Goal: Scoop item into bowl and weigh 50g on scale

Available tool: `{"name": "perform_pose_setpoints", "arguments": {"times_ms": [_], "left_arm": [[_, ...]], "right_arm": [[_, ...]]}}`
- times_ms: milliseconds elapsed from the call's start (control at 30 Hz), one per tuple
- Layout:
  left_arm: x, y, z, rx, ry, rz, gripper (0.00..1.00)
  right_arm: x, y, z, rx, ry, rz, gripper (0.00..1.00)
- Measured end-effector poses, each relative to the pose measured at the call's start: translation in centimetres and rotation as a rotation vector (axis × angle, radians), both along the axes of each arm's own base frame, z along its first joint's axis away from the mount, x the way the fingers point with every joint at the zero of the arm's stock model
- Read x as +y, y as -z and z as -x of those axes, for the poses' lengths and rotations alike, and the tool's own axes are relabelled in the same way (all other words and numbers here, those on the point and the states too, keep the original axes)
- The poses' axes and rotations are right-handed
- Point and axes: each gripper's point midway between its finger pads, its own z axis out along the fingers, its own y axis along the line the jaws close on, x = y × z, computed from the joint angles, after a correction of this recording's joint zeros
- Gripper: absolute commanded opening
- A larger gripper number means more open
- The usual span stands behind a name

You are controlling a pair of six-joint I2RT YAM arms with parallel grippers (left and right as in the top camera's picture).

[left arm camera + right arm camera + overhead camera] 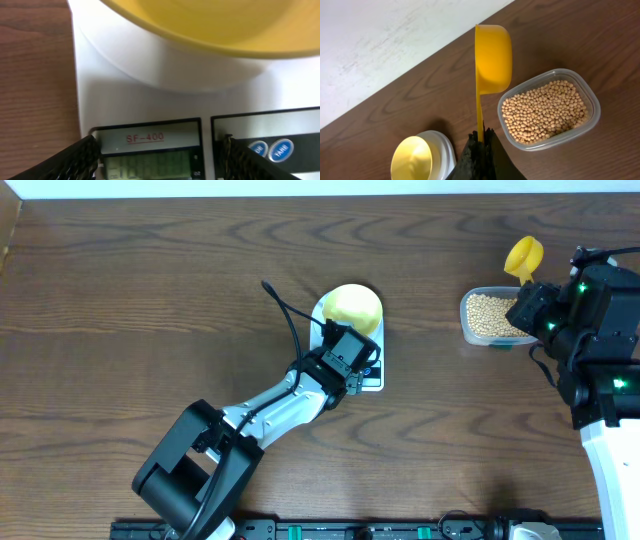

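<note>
Tan beans (487,315) are lying in a clear tub (465,310) at the right of the table (150,300) in the overhead view. The pale-yellow bowl (352,308) is sitting on the far part of the white scale (322,315), whose long axis is running from the bowl toward the near edge, slanting slightly right. The left gripper (358,365) is hovering over the scale's front end. The right gripper (528,305) is holding a yellow scoop (523,257), whose cup is pointing toward the table's far edge, just past the tub.

From the left wrist, the left gripper (160,142) is showing its jaws standing apart, with the scale (150,95) and its display (150,162) lying between them. Two buttons (270,148) are sitting to the right, and the bowl (225,25) is filling the top.

From the right wrist, the right gripper (482,142) is clamping the scoop (492,55) by its handle. The handle is running straight away from the fingers and the cup is lying on its side, bulging toward the tub (592,107) of beans (545,112). The bowl (412,160) on the scale (446,150) is showing at lower left.
</note>
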Motion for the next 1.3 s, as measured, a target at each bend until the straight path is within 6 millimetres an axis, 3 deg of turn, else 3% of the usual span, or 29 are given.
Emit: {"name": "perform_pose_setpoints", "arguments": {"times_ms": [700, 1033, 1133, 1300], "left_arm": [[-0.2, -0.5, 0.2, 0.006, 0.011, 0.016, 0.80], [-1.1, -8.8, 1.1, -0.096, 0.050, 0.182, 0.80], [0.0, -10.7, 2.0, -0.101, 0.046, 0.194, 0.80], [3.8, -11.4, 3.0, -0.056, -0.024, 0.157, 0.80]], "right_arm": [[0.0, 0.1, 0.0, 0.003, 0.000, 0.000, 0.01], [0.0, 0.1, 0.1, 0.005, 0.000, 0.000, 0.01], [-0.1, 0.1, 0.1, 0.008, 0.002, 0.002, 0.01], [-0.4, 0.8, 0.6, 0.039, 0.010, 0.027, 0.01]]}}
